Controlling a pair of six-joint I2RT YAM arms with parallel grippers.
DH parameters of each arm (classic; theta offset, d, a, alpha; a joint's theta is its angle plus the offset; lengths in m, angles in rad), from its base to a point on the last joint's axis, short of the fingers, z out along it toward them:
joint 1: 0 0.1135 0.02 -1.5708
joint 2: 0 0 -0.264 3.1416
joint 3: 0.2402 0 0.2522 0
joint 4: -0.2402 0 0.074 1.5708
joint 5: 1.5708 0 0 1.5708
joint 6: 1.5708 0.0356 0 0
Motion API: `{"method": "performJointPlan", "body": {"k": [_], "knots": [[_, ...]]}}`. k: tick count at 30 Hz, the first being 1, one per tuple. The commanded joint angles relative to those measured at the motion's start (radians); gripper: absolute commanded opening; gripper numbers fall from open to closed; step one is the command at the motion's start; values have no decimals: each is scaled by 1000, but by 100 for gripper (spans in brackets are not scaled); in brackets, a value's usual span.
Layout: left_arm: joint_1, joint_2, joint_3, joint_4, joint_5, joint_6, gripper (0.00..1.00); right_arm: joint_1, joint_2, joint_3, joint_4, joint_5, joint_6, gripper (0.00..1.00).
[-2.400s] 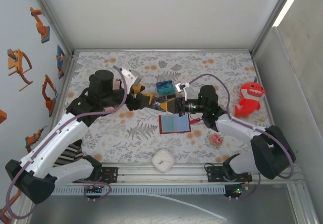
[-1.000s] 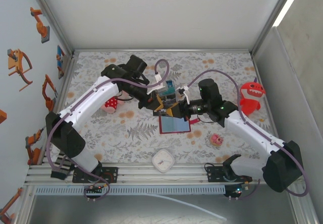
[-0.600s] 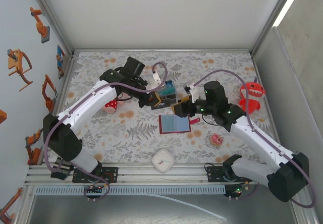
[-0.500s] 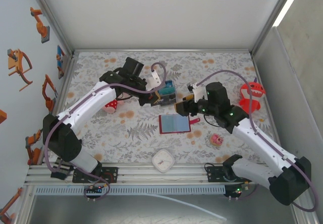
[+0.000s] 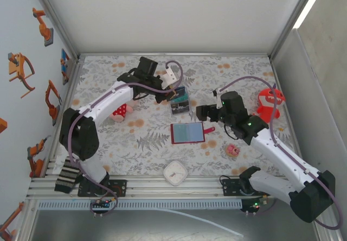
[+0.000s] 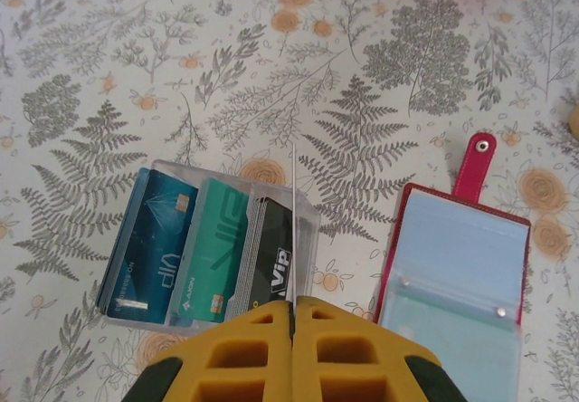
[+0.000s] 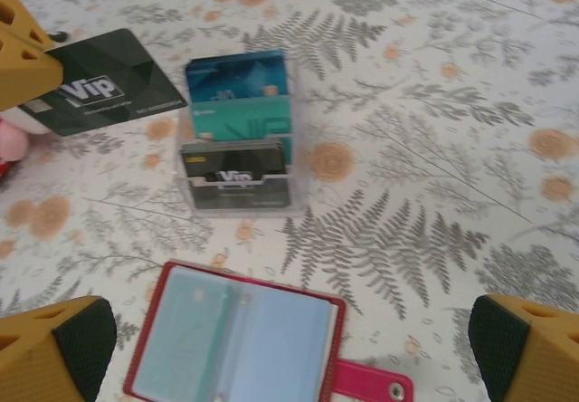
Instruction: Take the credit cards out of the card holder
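The card holder (image 5: 187, 133) lies open and flat on the table, red with pale blue inner pockets (image 7: 233, 338) and its snap tab (image 6: 477, 159) spread out. My left gripper (image 5: 172, 92) is shut on a dark credit card marked VIP (image 7: 105, 81), held above the clear box; in the left wrist view the credit card (image 6: 294, 212) is edge-on between the yellow fingers (image 6: 336, 348) of the left gripper (image 6: 292, 305). My right gripper (image 5: 200, 113) hangs open just right of the box and behind the holder, nothing between its fingers (image 7: 56, 351).
A clear plastic box (image 5: 179, 101) holds several upright cards, blue, teal and dark (image 6: 206, 250). A red shark toy (image 5: 269, 106) stands at the right, a pink toy (image 5: 233, 150) near the front, a white clock (image 5: 175, 172) at the front edge, a plush toy in a red dotted dress (image 5: 120, 111) at the left.
The two grippers met over the card holder; the right one has opened and drawn back to the right. The left one has carried the dark card back over the clear box.
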Motion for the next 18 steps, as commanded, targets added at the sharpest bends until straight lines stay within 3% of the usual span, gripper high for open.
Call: {"method": "performJointPlan", "body": {"k": [1,18], "knots": [[3,39,57,-4,31,57,0,-3,-6,14,-62,121,45,99],[4,227,163,-81,88,47,0,-3,-18,10,-81,140,63,99]]}}
